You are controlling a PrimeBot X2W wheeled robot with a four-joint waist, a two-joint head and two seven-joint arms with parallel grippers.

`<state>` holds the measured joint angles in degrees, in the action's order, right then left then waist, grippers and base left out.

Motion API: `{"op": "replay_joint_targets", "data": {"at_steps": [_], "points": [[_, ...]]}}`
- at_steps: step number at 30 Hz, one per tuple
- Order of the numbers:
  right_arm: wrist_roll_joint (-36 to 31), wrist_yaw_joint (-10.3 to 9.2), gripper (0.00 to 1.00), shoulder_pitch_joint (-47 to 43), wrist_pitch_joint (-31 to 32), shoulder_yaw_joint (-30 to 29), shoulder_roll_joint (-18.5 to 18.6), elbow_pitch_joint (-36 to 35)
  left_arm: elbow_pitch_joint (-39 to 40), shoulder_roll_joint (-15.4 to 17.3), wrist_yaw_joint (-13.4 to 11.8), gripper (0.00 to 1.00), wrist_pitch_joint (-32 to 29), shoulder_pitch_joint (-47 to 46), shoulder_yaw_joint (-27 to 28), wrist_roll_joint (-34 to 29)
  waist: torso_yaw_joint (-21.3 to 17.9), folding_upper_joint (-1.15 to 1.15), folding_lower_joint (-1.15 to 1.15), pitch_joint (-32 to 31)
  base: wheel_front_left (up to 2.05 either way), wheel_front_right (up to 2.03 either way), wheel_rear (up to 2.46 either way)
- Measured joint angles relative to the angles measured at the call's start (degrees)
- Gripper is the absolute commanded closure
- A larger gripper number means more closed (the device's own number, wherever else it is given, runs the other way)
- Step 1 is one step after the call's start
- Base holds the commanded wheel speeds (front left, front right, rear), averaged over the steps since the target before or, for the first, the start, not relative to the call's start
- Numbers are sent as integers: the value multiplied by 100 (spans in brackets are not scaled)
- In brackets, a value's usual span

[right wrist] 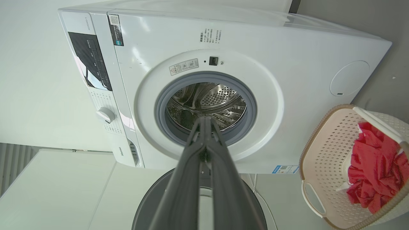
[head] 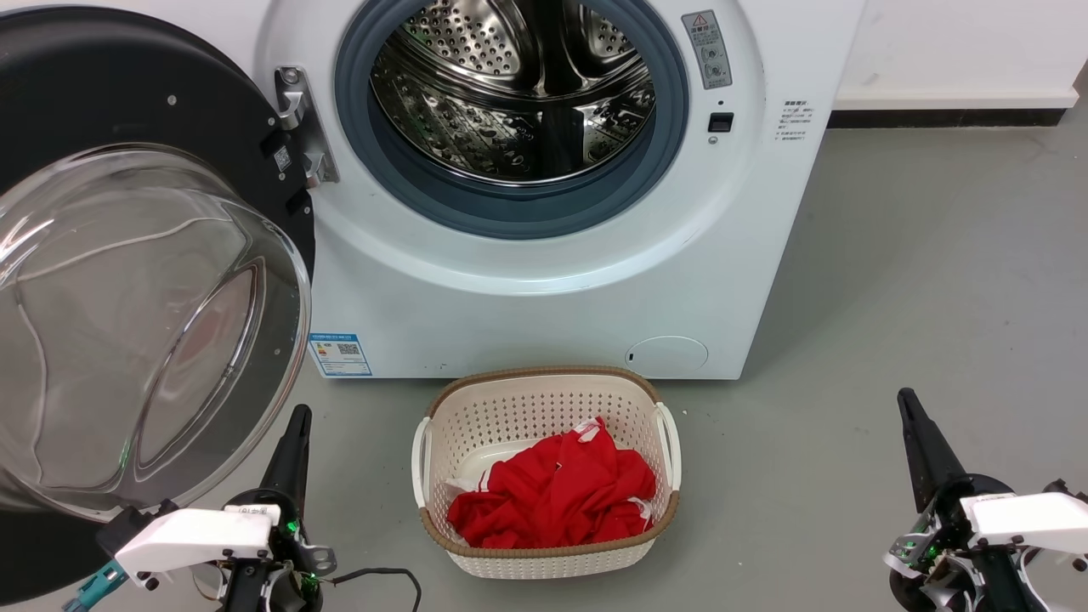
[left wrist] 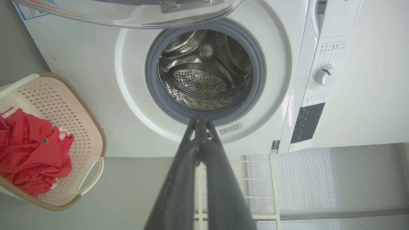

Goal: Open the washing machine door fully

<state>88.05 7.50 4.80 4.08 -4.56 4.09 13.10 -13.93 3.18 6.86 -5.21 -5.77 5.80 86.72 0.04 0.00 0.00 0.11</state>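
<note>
Door looks swung wide, parked left of the machine, drum exposed. Left gripper and right gripper are seen low, pinched closed on nothing. Pretty much done; at most a last nudge is needed.

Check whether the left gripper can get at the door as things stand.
Probably yes. The left gripper, shut, sits just beside the lower edge of the door, by its glass bowl, with nothing between them. The basket stands clear to its right.

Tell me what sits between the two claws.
In the head view, a cream basket holding red cloth stands between the left claw and right claw.
</note>
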Motion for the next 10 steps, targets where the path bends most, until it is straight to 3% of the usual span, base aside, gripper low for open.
{"op": "replay_joint_targets", "data": {"at_steps": [10], "points": [[386, 0, 100, 85, 88, -29, -4, 53, -10, -21, 33, 100, -96, -15, 49, 402, -3, 0, 0, 5, 0, 0, 0]]}}
